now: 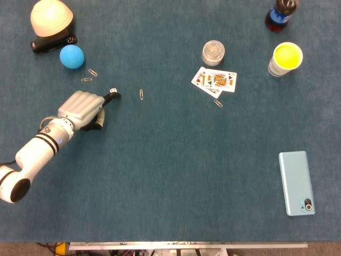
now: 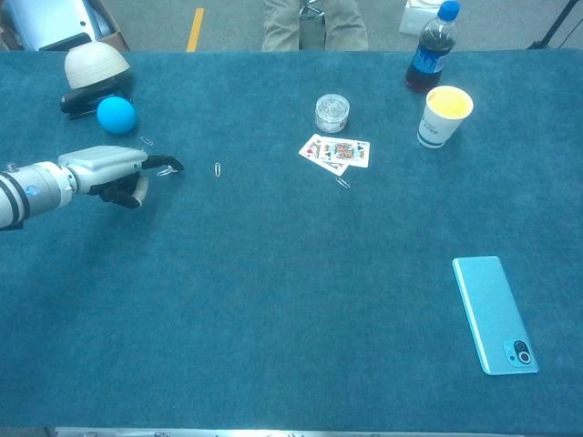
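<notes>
— Blue-green felt covers the table [image 1: 170, 160] from edge to edge. What's the left hand [image 1: 82, 108] doing?

— It lies low near the left side, knuckles up, most fingers curled under. One dark fingertip [image 1: 114, 95] stretches out over the small white die [image 1: 113, 90], which is mostly hidden beneath it. Whether the die is pinched or only touched, I cannot tell.

— And around it?

— A paperclip [image 1: 141, 94] lies just to the right of the die, two more clips [image 1: 89, 76] up-left, near a blue ball [image 1: 71, 56]. Behind the ball sit a black stapler [image 1: 52, 44] and a cream bowl [image 1: 51, 16] turned upside down.

— Further right?

— Playing cards [image 1: 214, 80] fanned near the middle, a clear round box [image 1: 213, 52] just above them, another clip below. A paper cup [image 1: 285, 58] and a cola bottle [image 1: 281, 14] stand at the far right, a light-blue phone [image 1: 296, 182] well nearer.

— The right hand?

— Neither view shows it.
</notes>
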Action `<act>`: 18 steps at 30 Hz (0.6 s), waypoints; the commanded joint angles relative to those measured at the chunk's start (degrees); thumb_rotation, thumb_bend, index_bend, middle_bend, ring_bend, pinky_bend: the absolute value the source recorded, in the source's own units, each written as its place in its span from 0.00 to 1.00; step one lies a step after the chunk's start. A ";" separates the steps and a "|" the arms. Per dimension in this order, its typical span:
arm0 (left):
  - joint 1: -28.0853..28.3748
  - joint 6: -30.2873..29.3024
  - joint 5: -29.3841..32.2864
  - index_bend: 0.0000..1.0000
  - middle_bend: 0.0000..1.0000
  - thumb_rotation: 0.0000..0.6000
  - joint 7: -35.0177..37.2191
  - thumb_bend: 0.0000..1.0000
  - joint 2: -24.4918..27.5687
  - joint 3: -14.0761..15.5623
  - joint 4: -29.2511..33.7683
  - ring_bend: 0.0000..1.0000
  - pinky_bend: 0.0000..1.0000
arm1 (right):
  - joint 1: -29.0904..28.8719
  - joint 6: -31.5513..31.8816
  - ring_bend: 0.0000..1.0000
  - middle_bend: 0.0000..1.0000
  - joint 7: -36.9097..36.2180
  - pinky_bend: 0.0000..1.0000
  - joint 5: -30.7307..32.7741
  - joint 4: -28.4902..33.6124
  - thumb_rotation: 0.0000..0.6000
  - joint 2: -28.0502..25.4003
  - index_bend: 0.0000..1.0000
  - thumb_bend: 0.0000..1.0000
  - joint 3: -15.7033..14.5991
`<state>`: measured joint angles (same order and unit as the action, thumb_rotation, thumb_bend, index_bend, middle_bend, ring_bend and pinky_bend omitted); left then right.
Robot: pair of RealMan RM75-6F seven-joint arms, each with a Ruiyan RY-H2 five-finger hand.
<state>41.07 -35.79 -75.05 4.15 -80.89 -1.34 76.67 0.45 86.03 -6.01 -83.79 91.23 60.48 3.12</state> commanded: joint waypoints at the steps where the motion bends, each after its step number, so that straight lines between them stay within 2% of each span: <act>1: 0.06 -0.01 0.10 0.10 1.00 0.87 -0.02 0.88 0.17 0.10 -0.17 1.00 0.99 | 0.04 0.13 0.27 0.38 0.05 0.35 -0.11 0.16 1.00 -0.04 0.28 0.45 0.02; 18: 1.27 0.83 0.70 0.10 1.00 0.87 -1.03 0.88 1.84 0.34 -1.09 1.00 0.99 | 0.23 0.61 0.27 0.38 1.60 0.35 -0.13 1.61 1.00 -0.40 0.28 0.45 0.16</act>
<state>42.29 -35.03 -74.40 3.18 -79.10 -1.02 75.62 0.67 86.63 -4.43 -83.93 92.80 60.10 3.29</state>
